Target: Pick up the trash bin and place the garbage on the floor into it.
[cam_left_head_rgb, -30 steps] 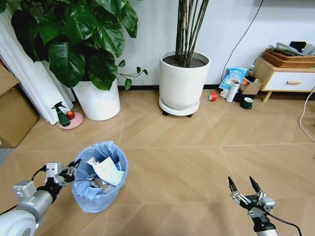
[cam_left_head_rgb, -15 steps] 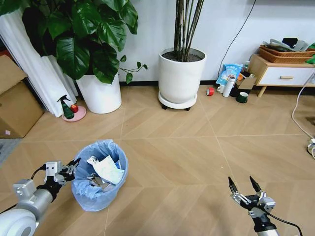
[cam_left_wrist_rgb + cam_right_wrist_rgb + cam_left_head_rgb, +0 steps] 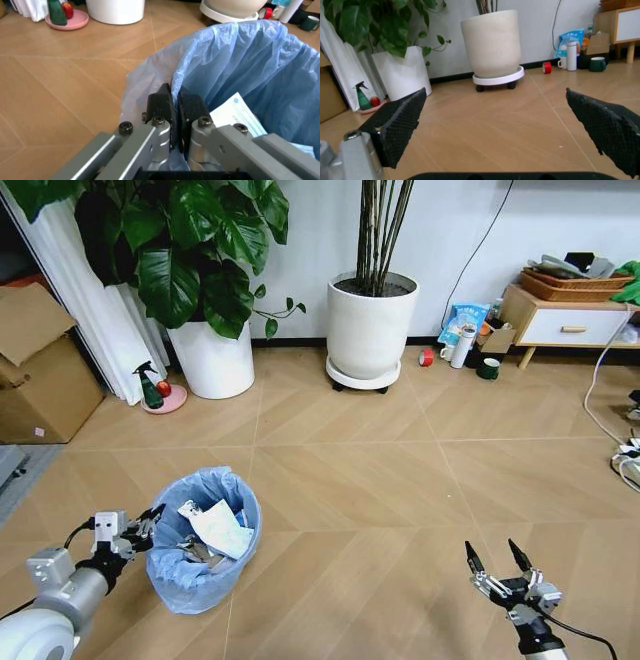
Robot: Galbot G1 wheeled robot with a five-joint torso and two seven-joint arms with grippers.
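The bottom of the bin (image 3: 203,540) is hard to see, because the blue bag (image 3: 250,67) covers its sides, and the scraps deep inside are half hidden. The left arm is cut off at the lower left edge of the head view. The left gripper (image 3: 143,527) is pinched tight on the bag at the bin's left rim; in the left wrist view its 2 black fingers (image 3: 161,107) are pressed together with a fold of blue plastic between them. The bin hangs over the floor (image 3: 380,480), touching that gripper and right beside it. Inside lie white paper (image 3: 218,525) and other small scraps; a white sheet with blue print (image 3: 235,112) sits just past the fingers. The right gripper (image 3: 497,561) hangs low on the right, well apart from the bin, with its 2 black fingers spread wide and nothing between them. Far behind stand 2 white pots (image 3: 371,330) with plants near the wall.
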